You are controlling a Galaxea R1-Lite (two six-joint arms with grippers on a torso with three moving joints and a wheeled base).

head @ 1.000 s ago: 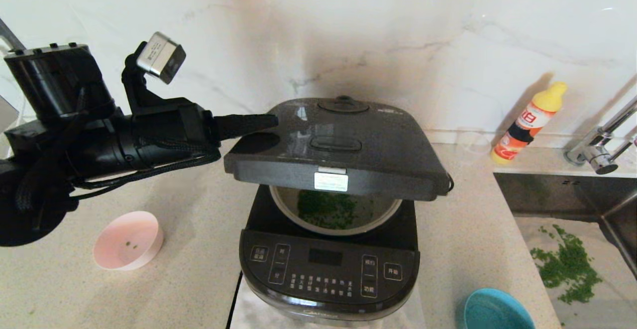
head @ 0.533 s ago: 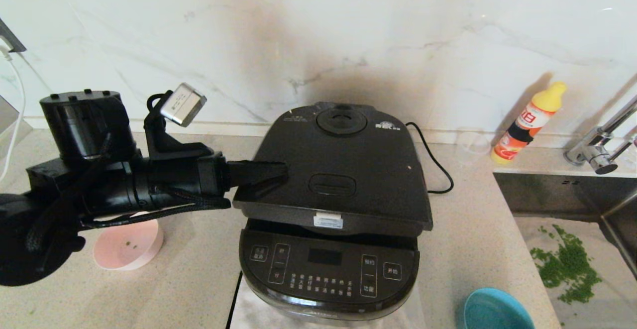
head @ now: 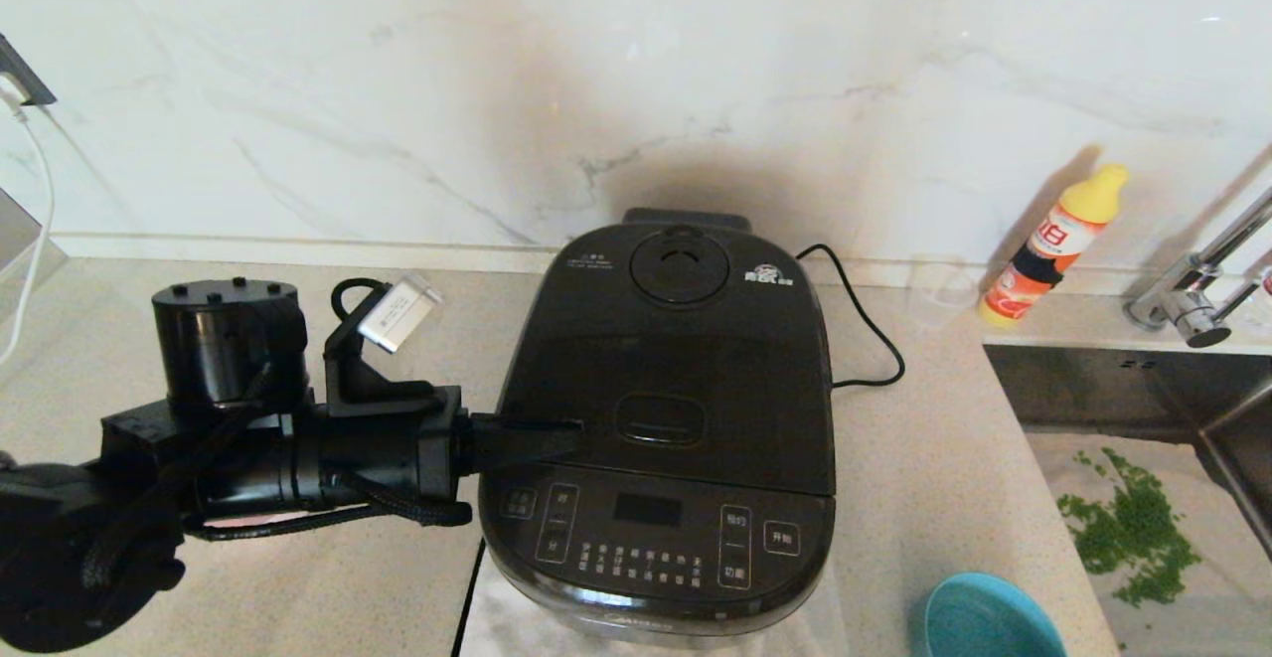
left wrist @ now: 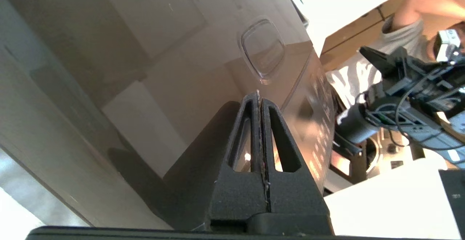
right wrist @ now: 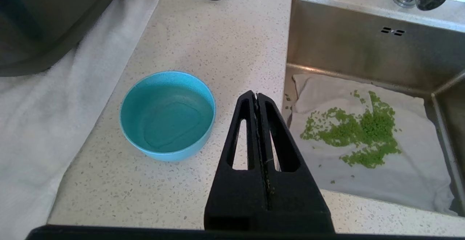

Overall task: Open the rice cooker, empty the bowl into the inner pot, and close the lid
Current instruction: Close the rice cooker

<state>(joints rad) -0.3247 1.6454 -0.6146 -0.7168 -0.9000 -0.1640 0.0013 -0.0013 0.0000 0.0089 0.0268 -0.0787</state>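
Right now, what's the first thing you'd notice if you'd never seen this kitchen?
The big shiny black rice cooker in the middle of the counter, with its lid down flat. The left gripper, jaws shut, rests on the lid's front left edge. After that, the green bits scattered in the sink on the right, and the empty blue bowl near the parked right gripper.

Blue bowl point(right wrist: 168, 114), perhaps herbs point(right wrist: 358, 129) in sink point(right wrist: 363, 47).
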